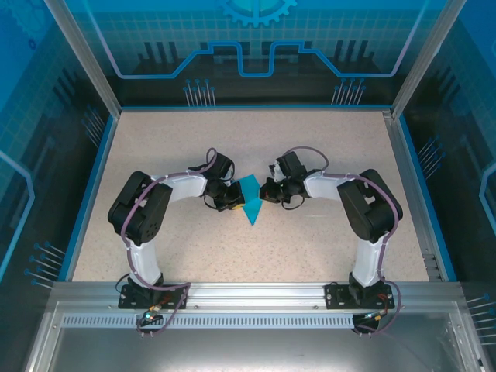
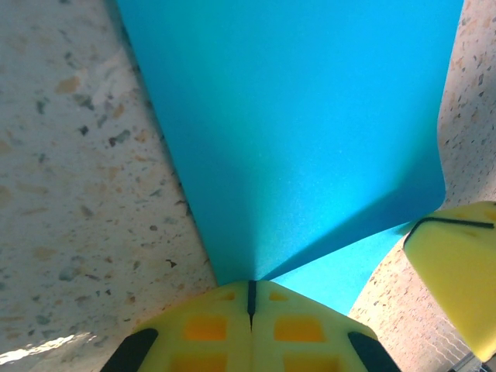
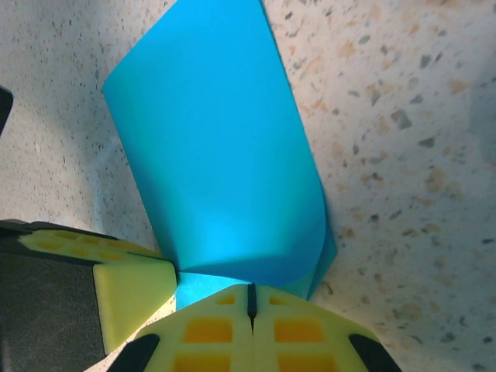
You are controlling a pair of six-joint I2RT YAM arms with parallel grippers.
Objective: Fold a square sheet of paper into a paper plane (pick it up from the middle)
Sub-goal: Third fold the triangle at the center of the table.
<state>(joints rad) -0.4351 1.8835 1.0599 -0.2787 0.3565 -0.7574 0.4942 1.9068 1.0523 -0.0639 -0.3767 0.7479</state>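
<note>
Square sheet of paper (image 1: 250, 198), part folded, lies on bench (image 1: 325, 147). Left tool (image 2: 250, 285) at its left edge is closed, pinching it, prob. to lift flap over. Right tool (image 3: 250, 288) at its right edge is closed w/ tip against curled fold, prob. to steady it.

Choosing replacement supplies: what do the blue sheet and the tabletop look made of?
The sheet: thin matte paper, probably; it curls softly where bent, without glare. The tabletop: hard speckled beige surface, perhaps laminate or stone composite; flecks throughout, faint sheen.
</note>
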